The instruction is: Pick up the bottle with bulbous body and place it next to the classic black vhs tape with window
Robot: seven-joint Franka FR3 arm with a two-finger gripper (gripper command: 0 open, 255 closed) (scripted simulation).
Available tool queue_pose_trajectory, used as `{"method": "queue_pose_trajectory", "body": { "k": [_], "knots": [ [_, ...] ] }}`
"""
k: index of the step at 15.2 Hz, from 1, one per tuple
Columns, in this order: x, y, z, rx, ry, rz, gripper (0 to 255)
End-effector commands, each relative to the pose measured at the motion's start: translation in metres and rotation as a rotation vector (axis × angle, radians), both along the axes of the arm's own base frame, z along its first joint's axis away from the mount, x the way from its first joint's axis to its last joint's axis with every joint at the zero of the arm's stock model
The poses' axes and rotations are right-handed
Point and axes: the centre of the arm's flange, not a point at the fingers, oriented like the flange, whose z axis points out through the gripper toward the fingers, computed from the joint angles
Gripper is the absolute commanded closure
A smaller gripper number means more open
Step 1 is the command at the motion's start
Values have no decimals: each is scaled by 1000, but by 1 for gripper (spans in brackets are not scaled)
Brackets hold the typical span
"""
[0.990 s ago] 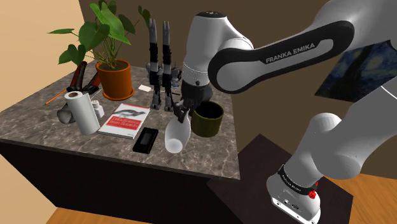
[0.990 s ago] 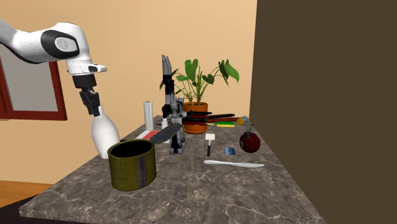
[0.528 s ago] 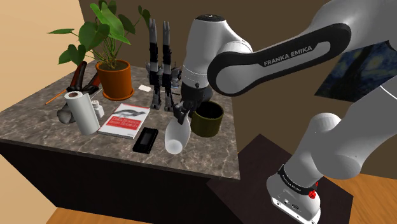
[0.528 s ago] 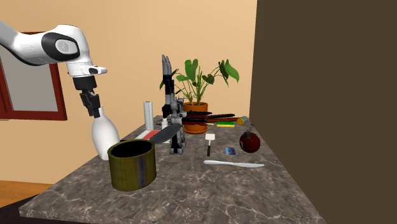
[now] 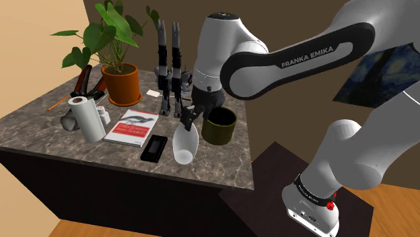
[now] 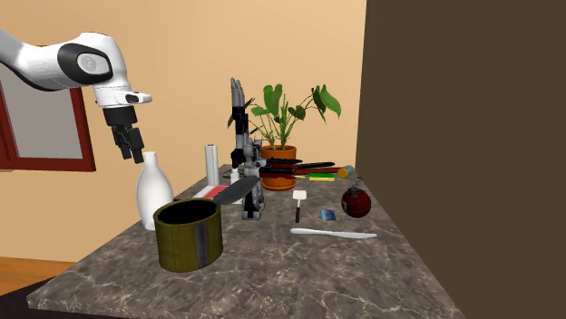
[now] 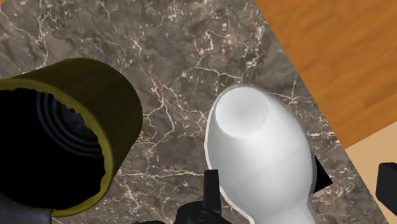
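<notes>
A white bottle with a bulbous body (image 5: 186, 143) stands on the marble table close to its front edge, just right of the flat black VHS tape (image 5: 154, 147) in the shoulder view. My gripper (image 5: 188, 116) hovers at the bottle's neck with its fingers spread and not clasping it. In the second exterior view the bottle (image 6: 153, 191) stands upright behind the olive pot, and the gripper (image 6: 131, 145) is just above and to the left of its top. In the wrist view the bottle (image 7: 261, 156) sits between the parted fingers of the gripper (image 7: 299, 183).
An olive round pot (image 5: 220, 126) stands right beside the bottle. A red-and-white book (image 5: 132, 126), a paper roll (image 5: 85, 118), a potted plant (image 5: 121, 81) and a tall dark gadget (image 5: 169, 67) lie farther back. The table's front edge (image 5: 202, 176) is close to the bottle.
The gripper has opened and let go of the bottle. The bottle has settled lower and now stands upright, free of the fingers; the hand has barely moved.
</notes>
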Motion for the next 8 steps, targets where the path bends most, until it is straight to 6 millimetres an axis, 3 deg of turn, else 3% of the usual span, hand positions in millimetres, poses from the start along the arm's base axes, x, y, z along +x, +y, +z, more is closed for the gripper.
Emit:
{"method": "queue_pose_trajectory", "body": {
  "k": [1,3,8],
  "knots": [
    [-2,-1,20,0,0,0,0],
    [-4,-1,44,0,0,0,0],
    [-4,-1,44,0,0,0,0]
  ]
}}
